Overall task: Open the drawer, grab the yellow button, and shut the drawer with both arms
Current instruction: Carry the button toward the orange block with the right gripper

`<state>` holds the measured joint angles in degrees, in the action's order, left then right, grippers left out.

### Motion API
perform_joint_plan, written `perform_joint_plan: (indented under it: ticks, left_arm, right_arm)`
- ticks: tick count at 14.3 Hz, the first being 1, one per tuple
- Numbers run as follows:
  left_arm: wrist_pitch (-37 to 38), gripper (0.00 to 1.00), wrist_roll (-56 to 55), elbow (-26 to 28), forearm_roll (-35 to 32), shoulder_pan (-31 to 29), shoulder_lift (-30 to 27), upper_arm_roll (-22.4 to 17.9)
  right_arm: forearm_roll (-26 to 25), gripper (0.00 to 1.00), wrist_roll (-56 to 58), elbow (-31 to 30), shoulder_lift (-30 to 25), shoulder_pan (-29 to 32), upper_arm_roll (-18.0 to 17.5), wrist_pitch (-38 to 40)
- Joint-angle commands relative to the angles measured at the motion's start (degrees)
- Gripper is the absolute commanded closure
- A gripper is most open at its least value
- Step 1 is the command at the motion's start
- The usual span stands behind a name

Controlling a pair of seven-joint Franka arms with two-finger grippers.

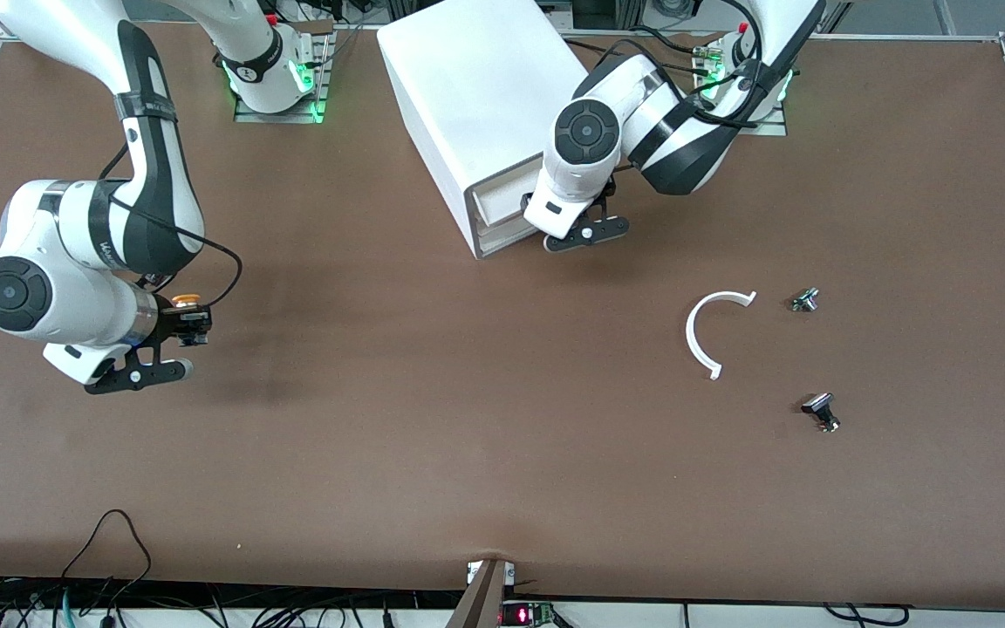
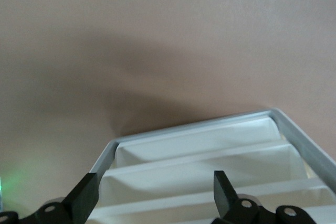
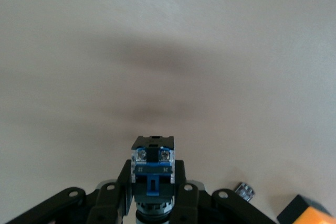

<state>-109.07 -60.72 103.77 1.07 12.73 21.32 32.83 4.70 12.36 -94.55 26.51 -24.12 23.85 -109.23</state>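
1. The right tool pinches the button above the table, toward the right arm's end; a weak pinch could drop it.
2. The left tool, spread, sits at the drawer front; an off-centre push could jam it.

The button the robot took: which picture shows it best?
The right wrist view shows the button best: it fills the middle, pinched in the right tool, with its dark blue body and screws plain. The front view shows only its orange cap peeking above that tool and a bit of its dark body below. The left wrist view shows none of it.
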Motion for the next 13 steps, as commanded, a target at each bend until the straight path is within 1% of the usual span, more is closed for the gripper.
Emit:
perform_joint_plan:
  ticks: [1, 3, 5, 7, 9, 10, 11, 13]
  left_arm:
    - [1.2, 0.03, -0.4, 1.3, 1.9, -0.3, -1.5, 1.0]
    - [1.2, 0.03, -0.5, 1.3, 2.0, 0.0, -1.0, 1.1]
    - [1.4, 0.03, -0.3, 1.3, 3.8, -0.1, -0.7, 2.5]
    - [2.1, 0.03, -0.2, 1.1, 4.3, 0.1, -0.7, 2.7]
    - [3.2, 0.03, 0.4, 0.6, 4.4, 0.0, -0.7, 2.7]
    - [3.7, 0.02, 0.7, 0.5, 4.3, -0.5, -0.8, 2.7]
    - [4.0, 0.02, 0.9, -0.3, 4.2, -0.9, -0.8, 2.6]
    - [5.7, 0.02, 0.9, -3.6, 2.5, -1.0, -0.8, 1.6]
  right_arm:
    - [0.0, 1.00, 2.5, -9.9, -5.2, -0.1, 0.5, -7.0]
    - [0.0, 1.00, 4.2, -14.6, -6.0, 0.0, 0.5, -12.5]
    - [0.1, 1.00, 5.5, -19.0, -7.1, 0.6, 0.5, -18.0]
    - [0.0, 1.00, 6.0, -21.7, -7.4, 1.2, 0.5, -21.1]
    - [0.1, 1.00, 9.0, -24.7, -7.3, 2.9, 0.5, -26.7]
    - [0.1, 1.00, 10.5, -25.1, -6.6, 4.0, 0.5, -28.7]
    - [0.3, 1.00, 11.5, -25.0, -5.8, 5.3, 0.4, -29.2]
    - [2.8, 1.00, 13.6, -25.0, -4.5, 6.2, 0.4, -29.5]
